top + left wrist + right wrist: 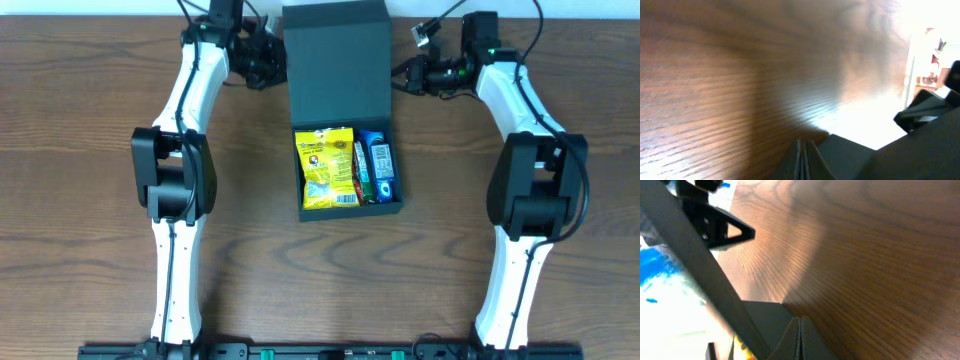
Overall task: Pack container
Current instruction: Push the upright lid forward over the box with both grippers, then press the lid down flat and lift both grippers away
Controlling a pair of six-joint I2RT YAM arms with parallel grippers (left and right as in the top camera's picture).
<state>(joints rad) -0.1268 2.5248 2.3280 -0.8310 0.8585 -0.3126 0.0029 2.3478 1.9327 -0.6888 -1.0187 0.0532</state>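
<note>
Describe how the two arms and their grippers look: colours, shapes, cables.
The left arm and the right arm have slim white link shells with bulky black joint housings midway. They end in the left gripper and the right gripper, both black, with thin, dark jaws. Black cables loop over the wrists. A small green light glows near the right wrist.

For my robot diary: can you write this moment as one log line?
container: lid open | inside: yellow packet, blue packet | left gripper: shut, by lid | right gripper: shut, by lid
</note>
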